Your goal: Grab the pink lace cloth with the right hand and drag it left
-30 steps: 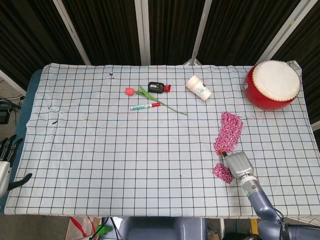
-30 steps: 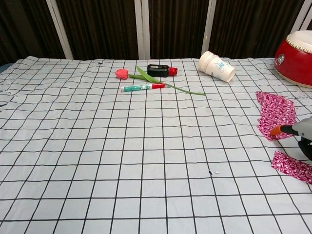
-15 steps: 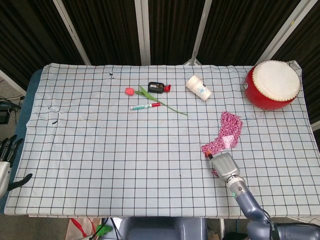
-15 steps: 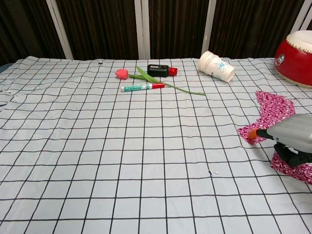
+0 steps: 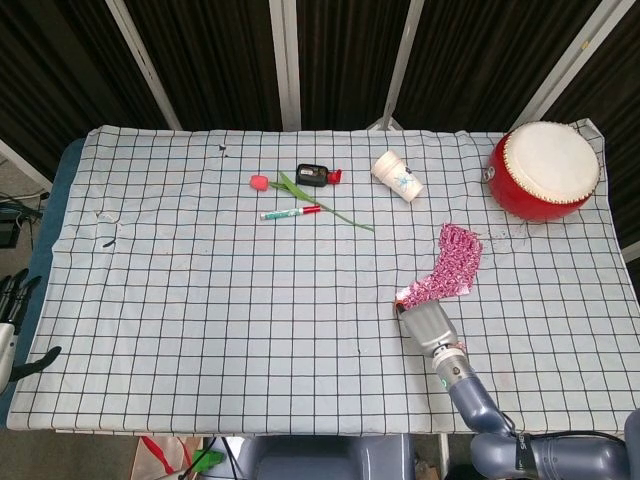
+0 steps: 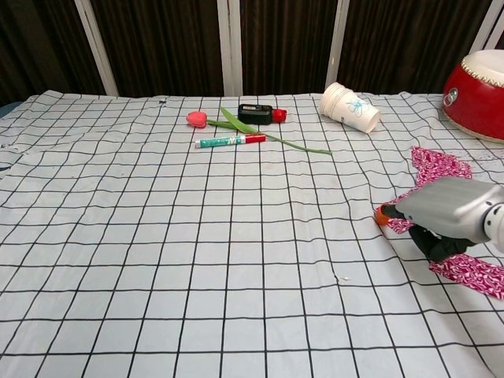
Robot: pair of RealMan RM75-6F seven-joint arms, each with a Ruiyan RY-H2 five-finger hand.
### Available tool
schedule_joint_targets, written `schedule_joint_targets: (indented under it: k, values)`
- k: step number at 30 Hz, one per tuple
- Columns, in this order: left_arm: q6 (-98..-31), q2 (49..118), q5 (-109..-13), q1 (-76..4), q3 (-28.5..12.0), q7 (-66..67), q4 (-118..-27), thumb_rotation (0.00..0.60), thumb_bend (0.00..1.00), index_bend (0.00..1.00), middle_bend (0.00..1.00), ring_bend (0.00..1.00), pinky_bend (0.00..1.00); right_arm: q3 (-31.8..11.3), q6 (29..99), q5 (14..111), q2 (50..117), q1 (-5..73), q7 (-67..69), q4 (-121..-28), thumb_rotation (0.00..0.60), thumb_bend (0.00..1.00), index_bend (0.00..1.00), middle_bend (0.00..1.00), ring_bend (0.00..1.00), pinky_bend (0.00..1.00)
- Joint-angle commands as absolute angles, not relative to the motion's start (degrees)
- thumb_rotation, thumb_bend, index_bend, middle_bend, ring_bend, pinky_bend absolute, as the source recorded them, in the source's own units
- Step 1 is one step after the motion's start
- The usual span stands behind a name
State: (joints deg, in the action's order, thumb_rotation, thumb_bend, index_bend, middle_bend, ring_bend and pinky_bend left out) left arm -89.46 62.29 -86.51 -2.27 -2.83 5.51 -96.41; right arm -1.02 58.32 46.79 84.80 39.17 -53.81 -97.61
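Pink lace cloth [image 5: 448, 265] — near end under right hand [image 5: 428, 325], dragged by a fingertip

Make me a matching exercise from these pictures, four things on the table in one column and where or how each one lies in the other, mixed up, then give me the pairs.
Things:
1. paper cup
2. drum
3. pink lace cloth
4. marker

Places or states:
A. far right corner of the table
B. just in front of the tulip, lying flat
C. tipped on its side, near the far edge
D. dragged at its near end by the right hand

Pairs: 1-C, 2-A, 3-D, 4-B
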Motion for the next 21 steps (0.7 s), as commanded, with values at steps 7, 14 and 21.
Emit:
schedule_joint_targets:
  k: [7, 14, 21]
  values:
    - [-89.43, 62.27, -86.52, -2.3, -2.88, 5.25, -96.27, 0.6, 0.25, 0.1, 0.0, 0.0, 0.01, -2.8, 60.79, 46.56, 81.4, 40.03, -52.71, -101.4, 0.6, 0.86, 0.16, 0.81, 0.8, 0.62]
    - [-89.27, 62.47, -86.6, -2.39, -2.79, 5.85, -96.37, 0.6, 0.25, 0.1, 0.0, 0.0, 0.01, -3.52, 62.38, 45.59, 77.4, 40.08, -51.77, -103.89, 0.6, 0.86, 0.15, 0.81, 0.8, 0.62]
    - [-89.45, 62.44, -86.23, -2.27, -2.96, 6.02, -96.45, 0.6, 0.25, 0.1, 0.0, 0.0, 0.01, -1.15, 65.2, 49.61, 73.18, 36.79, -47.25, -108.06, 0.6, 0.85, 0.1, 0.67, 0.68, 0.58]
